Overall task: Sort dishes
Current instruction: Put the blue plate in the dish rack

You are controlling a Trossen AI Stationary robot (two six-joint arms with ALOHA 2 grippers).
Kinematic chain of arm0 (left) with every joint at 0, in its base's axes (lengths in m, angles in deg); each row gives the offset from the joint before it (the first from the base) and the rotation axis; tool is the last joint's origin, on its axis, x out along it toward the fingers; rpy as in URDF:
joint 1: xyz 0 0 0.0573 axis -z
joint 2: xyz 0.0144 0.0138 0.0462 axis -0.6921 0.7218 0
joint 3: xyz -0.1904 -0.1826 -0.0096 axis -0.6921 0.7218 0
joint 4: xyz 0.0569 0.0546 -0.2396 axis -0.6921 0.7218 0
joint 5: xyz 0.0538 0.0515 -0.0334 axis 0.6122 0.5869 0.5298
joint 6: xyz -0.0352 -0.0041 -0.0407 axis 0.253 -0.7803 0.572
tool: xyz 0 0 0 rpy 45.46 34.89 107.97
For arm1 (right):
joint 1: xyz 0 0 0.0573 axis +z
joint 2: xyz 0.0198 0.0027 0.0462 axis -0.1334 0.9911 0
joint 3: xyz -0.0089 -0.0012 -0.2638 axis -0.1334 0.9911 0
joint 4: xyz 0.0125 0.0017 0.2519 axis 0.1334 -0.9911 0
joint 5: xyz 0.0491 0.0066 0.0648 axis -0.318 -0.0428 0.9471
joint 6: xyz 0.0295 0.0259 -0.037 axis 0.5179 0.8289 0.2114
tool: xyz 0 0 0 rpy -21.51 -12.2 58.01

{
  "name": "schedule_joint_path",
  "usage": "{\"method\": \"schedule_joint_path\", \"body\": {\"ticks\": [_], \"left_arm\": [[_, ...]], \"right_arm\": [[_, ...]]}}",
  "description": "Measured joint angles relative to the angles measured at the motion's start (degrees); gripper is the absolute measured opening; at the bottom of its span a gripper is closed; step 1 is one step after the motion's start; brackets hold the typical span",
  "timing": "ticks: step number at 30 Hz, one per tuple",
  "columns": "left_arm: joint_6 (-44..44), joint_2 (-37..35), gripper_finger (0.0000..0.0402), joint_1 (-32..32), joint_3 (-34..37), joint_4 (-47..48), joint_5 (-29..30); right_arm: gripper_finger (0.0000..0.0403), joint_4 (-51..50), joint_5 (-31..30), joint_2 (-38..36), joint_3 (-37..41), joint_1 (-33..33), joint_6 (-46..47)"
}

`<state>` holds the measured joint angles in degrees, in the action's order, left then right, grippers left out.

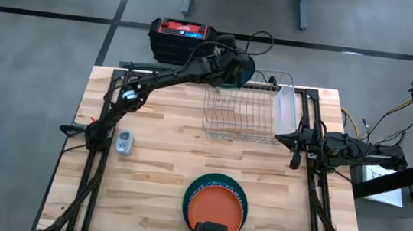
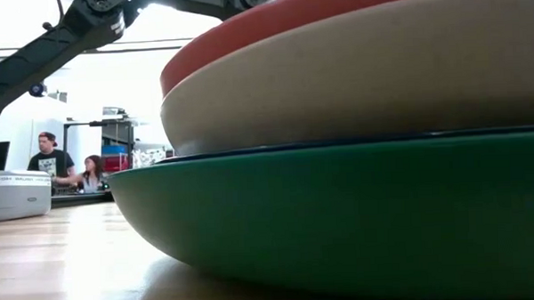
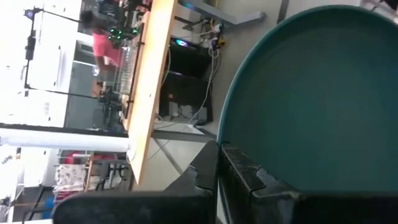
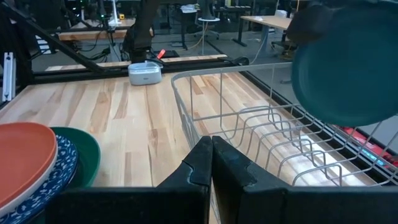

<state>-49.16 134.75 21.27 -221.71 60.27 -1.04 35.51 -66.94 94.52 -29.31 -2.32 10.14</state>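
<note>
dish stack (image 2: 357, 165) cropped, lower plates hidden

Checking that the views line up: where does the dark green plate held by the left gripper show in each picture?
High: dark green plate at the far end of the wire rack, in the left gripper.
Low: not in it.
Left wrist: fills the right side.
Right wrist: upper right, above the rack.
Shared landmark: the rack.
</note>
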Motion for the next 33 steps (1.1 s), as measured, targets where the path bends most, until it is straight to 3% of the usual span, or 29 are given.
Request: {"method": "schedule_joint_path", "body": {"ticks": [6, 33], "left_arm": [[3.5, 0.1, 0.0, 0.0, 0.0, 5.4, -2.2], [9.9, 0.7, 0.0, 0.0, 0.0, 9.7, -2.1]], "right_arm": [[0.0, 0.0, 0.0, 0.0, 0.0, 0.0, -0.2], [0.0, -0.1, 0.0, 0.0, 0.1, 0.0, -0.2]]}}
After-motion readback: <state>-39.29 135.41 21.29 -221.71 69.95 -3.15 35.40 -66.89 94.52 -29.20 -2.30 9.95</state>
